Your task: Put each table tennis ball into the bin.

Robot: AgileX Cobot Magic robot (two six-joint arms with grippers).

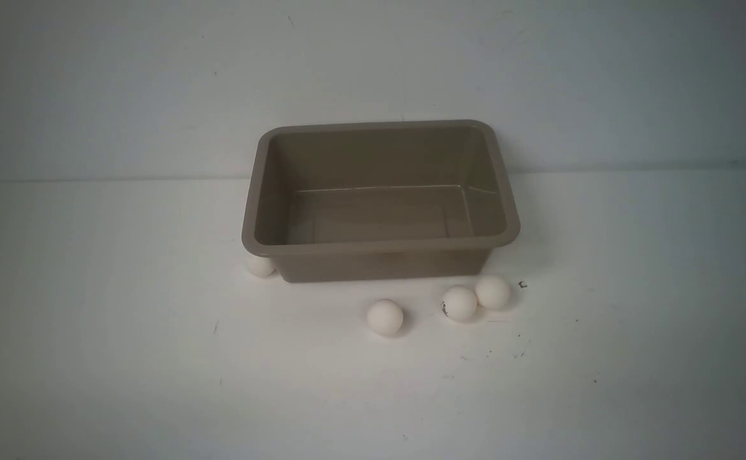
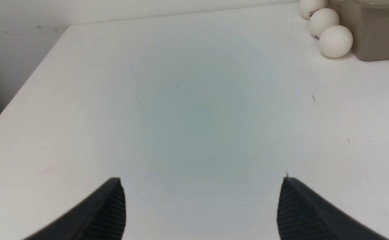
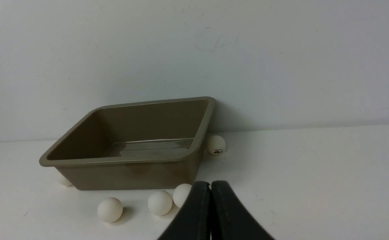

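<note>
1. Left gripper (image 2: 201,188) gapes wide, holding nothing; right gripper (image 3: 211,186) is pressed closed, empty.
2. Small matte white balls (image 1: 385,317) lie on the table (image 1: 155,358) around the grey-brown bin (image 1: 379,246), one bearing a dark mark.

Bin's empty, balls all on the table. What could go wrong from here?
The dark-marked small white ball appears to touch the plain white ball beside it; gripping one may send the other rolling. The half-hidden white ball under the rectangular grey-brown plastic bin's rim leaves little room for a grasp.
</note>
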